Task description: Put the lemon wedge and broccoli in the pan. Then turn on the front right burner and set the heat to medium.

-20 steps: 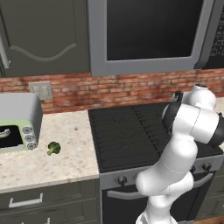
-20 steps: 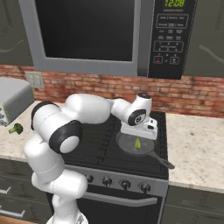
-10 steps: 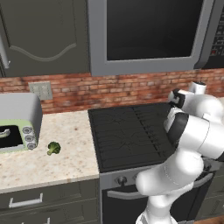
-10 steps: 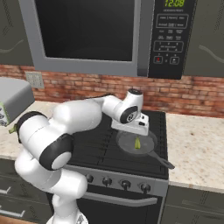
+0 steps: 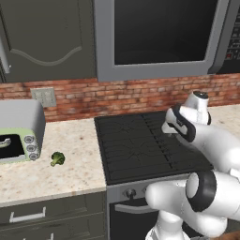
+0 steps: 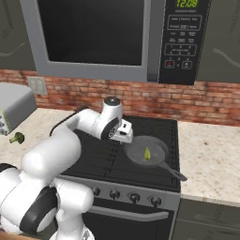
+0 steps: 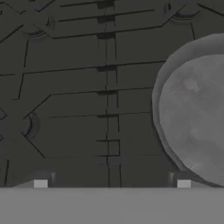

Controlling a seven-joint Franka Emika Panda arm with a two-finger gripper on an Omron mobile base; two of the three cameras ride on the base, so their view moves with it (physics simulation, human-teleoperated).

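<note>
In the left base view, the broccoli (image 5: 57,158) lay on the light counter (image 5: 75,164), just to the right of the toaster oven (image 5: 18,133) and well to the left of the black cooktop (image 5: 140,145). The wrist of the arm stood over the right part of the cooktop, so the floret was far from it, across the whole stove and a stretch of counter; the fingers were hidden behind the arm in this view. In the right base view, the gripper (image 6: 125,136) hung over the cooktop just beside the left rim of the pan (image 6: 146,151), and the lemon wedge (image 6: 147,153) was already lying inside the pan, near its middle. The broccoli showed at the far left edge, beside the toaster oven, so the coming reach would have to go to the robot's left, away from the pan. The pan's handle pointed toward the front right. In the hand view, the two fingertips (image 7: 40,183) stood wide apart with nothing between them, looking down on the grate bars, and the pan's grey rim curved in at the right side. In my judgement the lemon part was done and the broccoli was the next thing to fetch.
</note>
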